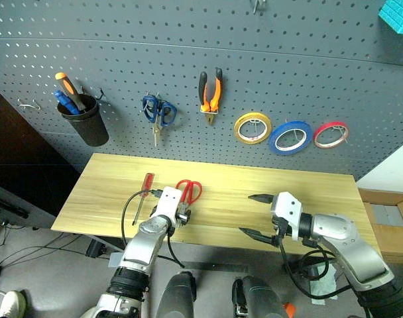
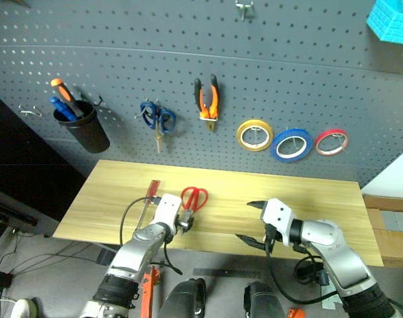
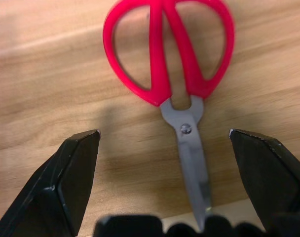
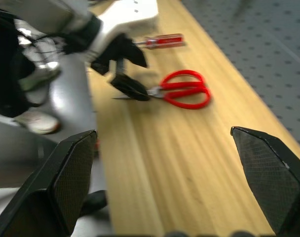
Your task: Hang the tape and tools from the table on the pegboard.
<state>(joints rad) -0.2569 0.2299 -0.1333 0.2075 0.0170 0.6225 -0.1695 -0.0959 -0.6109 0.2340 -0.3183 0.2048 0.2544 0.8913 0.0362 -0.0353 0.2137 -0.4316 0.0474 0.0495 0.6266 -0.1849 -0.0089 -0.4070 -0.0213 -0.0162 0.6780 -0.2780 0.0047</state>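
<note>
Bench (image 1: 254, 189) status: red-handled scissors (image 1: 190, 191) lie flat on it, left of centre, handles toward the pegboard (image 1: 307, 73), steel blades toward the near edge. Red-handled screwdriver (image 1: 146, 187) lies just left of them, apart.

Left end effector (image 1: 181, 216) sits low over the scissor blades, fingers (image 3: 73, 168) spread; in the left wrist view the blades run between the two fingers, neither touching. Nothing pinched.

Right end effector (image 1: 256, 215) hovers over the bare right half of the bench, fingers spread wide, empty, pointing left toward the scissors.

On the pegboard: orange-and-black pliers (image 1: 211, 93) hang on a hook near centre. Right of them a row of three rings: yellow tape (image 1: 252, 127), blue tape (image 1: 290, 137), red tape (image 1: 331, 134). Blue-handled scissors (image 1: 158, 112) hang left of the pliers. Black cup (image 1: 86, 119) at far left holds a few handled tools.
</note>
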